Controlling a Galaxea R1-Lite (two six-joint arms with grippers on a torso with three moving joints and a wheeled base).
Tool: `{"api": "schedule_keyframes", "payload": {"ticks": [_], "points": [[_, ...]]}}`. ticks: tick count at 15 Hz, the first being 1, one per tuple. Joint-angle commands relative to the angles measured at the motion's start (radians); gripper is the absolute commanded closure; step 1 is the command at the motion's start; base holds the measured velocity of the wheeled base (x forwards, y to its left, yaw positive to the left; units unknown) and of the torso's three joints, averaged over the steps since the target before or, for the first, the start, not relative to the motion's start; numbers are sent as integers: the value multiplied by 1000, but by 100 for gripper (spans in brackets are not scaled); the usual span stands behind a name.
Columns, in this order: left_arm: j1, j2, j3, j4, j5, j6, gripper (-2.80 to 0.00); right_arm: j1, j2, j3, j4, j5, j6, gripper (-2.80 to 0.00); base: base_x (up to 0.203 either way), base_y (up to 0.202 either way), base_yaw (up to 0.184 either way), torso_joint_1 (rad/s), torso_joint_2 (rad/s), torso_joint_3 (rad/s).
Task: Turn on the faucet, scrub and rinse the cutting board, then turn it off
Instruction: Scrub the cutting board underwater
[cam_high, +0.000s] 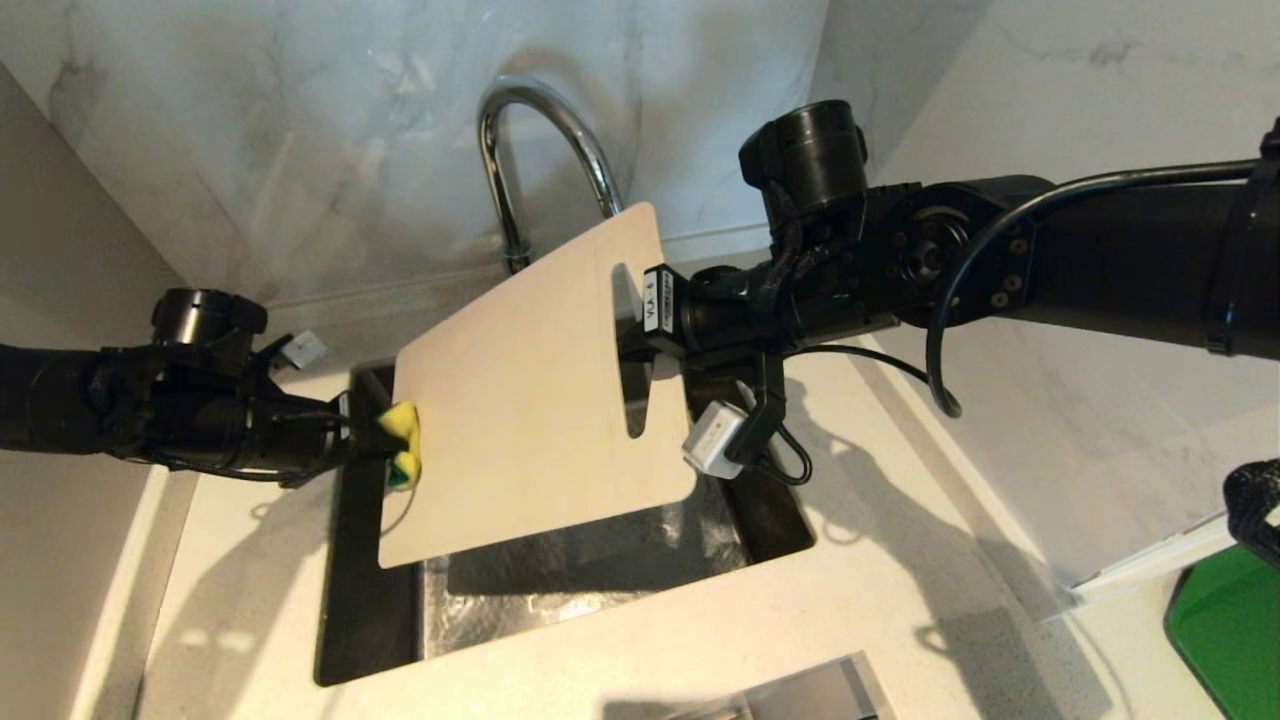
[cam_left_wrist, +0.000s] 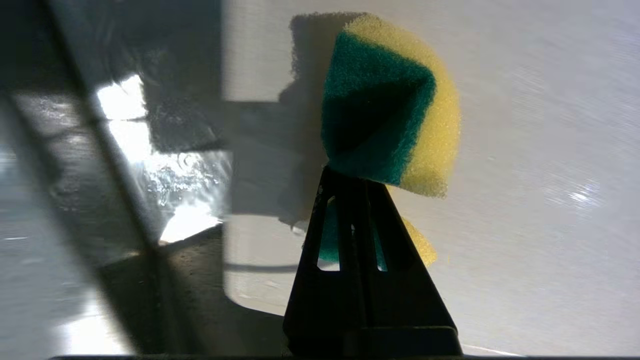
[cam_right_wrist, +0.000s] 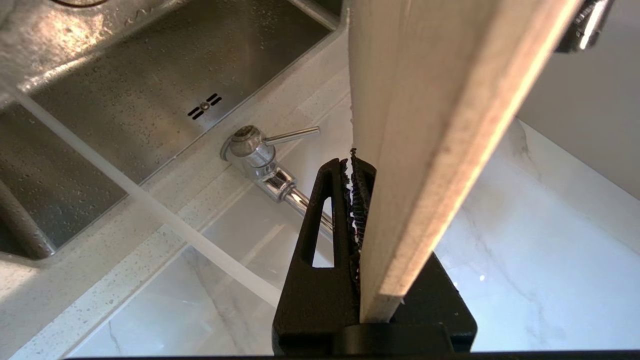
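On the left side, the left gripper (cam_high: 372, 437) reaches in from the edge of the counter (cam_high: 640, 640). Its fingers (cam_left_wrist: 350, 225) are pressed tight on a green and yellow sponge (cam_high: 402, 443), which is squashed in the middle. The sponge touches the left edge of the cutting board (cam_high: 520, 400).

Next comes the cutting board itself, a big pale flat sheet with round corners and a long handle slot near its right edge. It is held up in the air over the sink (cam_high: 580, 580) and tilted, with its top corner up near the tap. The steel floor of the sink looks wet and shiny, with small drops on it.

Behind the board stands the faucet (cam_high: 540, 150), a tall shiny curved tap. Its thin side lever (cam_right_wrist: 292, 135) sticks out from its base on the counter behind the sink.

To the right, the right gripper (cam_high: 640, 335) pinches the right edge of the board, beside the slot. One finger (cam_right_wrist: 325, 215) sits on each face of the board. Its long black arm comes in from the right.

Far right, at the bottom corner, part of a bright green flat thing (cam_high: 1225, 625) lies on the counter.
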Motion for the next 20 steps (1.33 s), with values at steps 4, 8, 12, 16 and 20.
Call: {"api": "schedule_keyframes", "payload": {"ticks": [4, 8, 12, 16, 20], "points": [[98, 20, 14, -1, -8, 45, 0, 1, -3, 1, 3, 1, -15, 0, 0, 0, 0, 0, 0, 0], [70, -46, -17, 7, -25, 24, 0, 1, -1, 0, 2, 0, -14, 0, 0, 0, 0, 0, 0, 0], [-130, -183, -75, 90, -23, -80, 0, 1, -1, 6, 2, 0, -14, 0, 0, 0, 0, 0, 0, 0], [-368, -268, -132, 193, 18, -188, 0, 1, 0, 8, 2, 0, -15, 0, 0, 0, 0, 0, 0, 0], [-500, -288, -25, 97, 124, -201, 0, 1, 0, 6, 2, 0, -14, 0, 0, 0, 0, 0, 0, 0]]}}
